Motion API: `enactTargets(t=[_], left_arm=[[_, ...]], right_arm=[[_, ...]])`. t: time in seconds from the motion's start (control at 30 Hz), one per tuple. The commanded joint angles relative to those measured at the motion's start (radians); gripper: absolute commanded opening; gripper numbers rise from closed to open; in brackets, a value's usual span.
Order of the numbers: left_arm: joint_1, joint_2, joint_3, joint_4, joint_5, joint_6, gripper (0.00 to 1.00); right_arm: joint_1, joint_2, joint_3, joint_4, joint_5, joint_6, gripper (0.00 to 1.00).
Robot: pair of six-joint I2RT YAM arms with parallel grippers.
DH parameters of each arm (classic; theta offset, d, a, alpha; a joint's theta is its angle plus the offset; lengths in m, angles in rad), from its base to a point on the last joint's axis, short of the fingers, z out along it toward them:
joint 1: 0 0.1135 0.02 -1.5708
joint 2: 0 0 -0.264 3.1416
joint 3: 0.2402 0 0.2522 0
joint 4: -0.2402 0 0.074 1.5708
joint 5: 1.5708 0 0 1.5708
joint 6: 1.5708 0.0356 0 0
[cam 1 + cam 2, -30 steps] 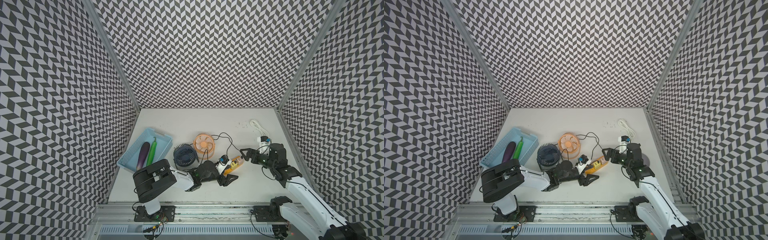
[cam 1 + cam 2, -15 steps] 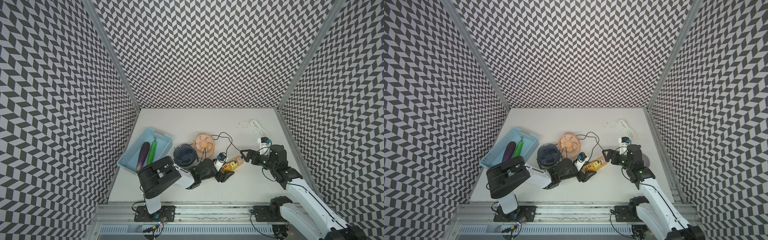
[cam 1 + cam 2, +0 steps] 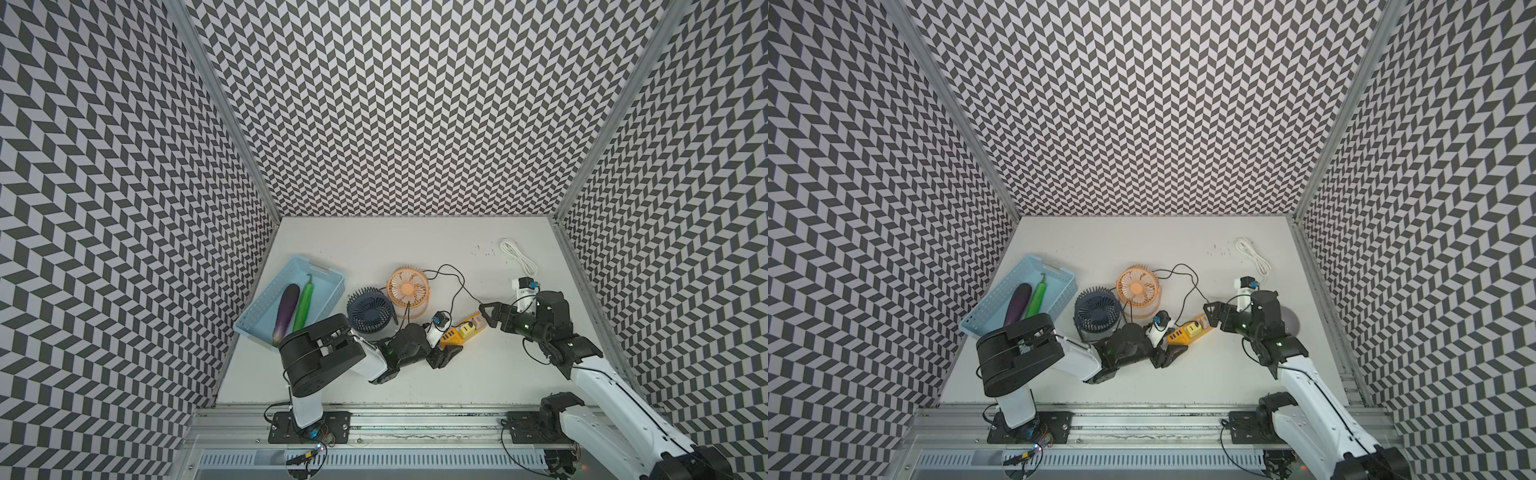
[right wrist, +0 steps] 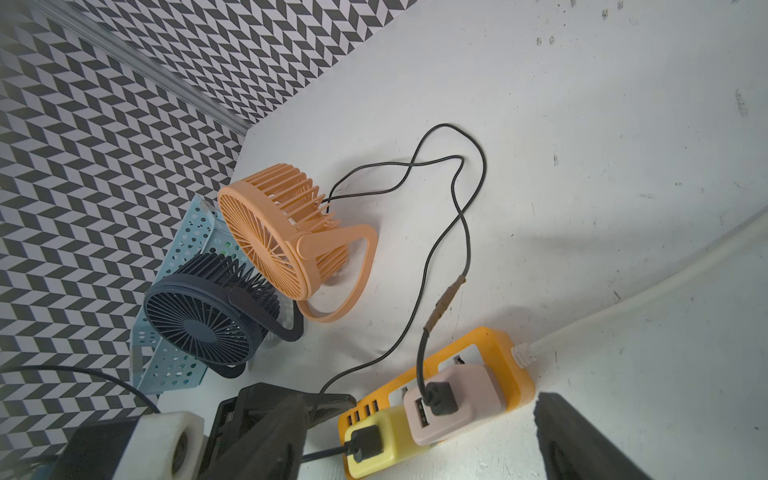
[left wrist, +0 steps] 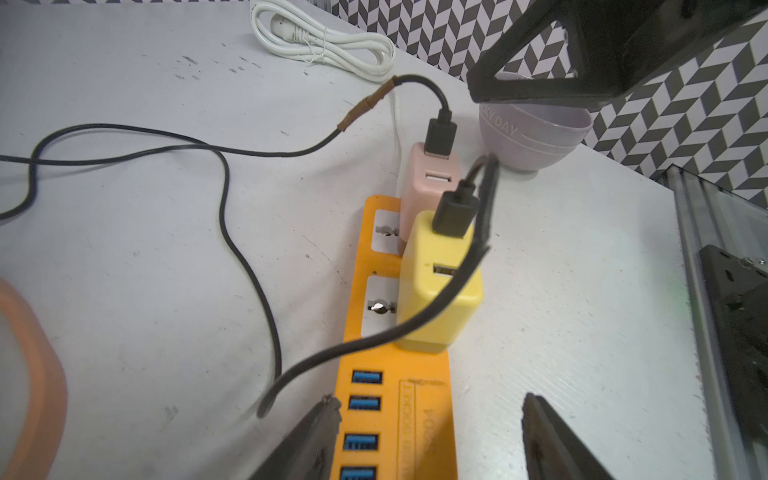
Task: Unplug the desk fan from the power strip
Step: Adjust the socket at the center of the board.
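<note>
"KY DAY" on lilac bowl [image 5: 536, 141]

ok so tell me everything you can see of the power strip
The power strip is a flat orange plastic bar lying on the white table. It has two white-faced sockets, a row of blue USB ports and a white cord leaving one end. A pink adapter and a yellow adapter sit plugged in, each with a black cable. The open left pincer straddles its USB end; whether it touches is unclear.
</note>
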Motion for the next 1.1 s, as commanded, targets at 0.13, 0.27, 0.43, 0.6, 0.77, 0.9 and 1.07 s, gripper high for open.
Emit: enactTargets(t=[0.13,0.27,0.43,0.6,0.77,0.9,1.07], left_arm=[[-0.012,0.042,0.024,0.007,-0.041,0.029,0.64],[-0.014,0.057,0.03,-0.003,-0.067,0.034,0.63],[-0.018,0.067,0.02,-0.002,-0.112,0.04,0.61],[-0.02,0.072,0.026,-0.006,-0.116,0.042,0.57],[-0.025,0.088,0.039,-0.02,-0.13,0.046,0.54],[-0.029,0.091,0.05,-0.038,-0.14,0.052,0.54],[-0.031,0.095,0.048,-0.036,-0.147,0.054,0.49]], right_arm=[[0.022,0.008,-0.006,0.024,0.041,0.007,0.89],[0.027,0.017,-0.001,0.019,0.05,0.004,0.89],[0.036,0.024,0.011,0.006,0.066,0.0,0.89],[0.049,0.037,0.027,-0.009,0.093,0.001,0.87],[0.072,0.069,0.05,-0.034,0.13,-0.004,0.86],[0.091,0.091,0.072,-0.056,0.156,-0.005,0.86],[0.117,0.113,0.097,-0.083,0.196,-0.005,0.86]])
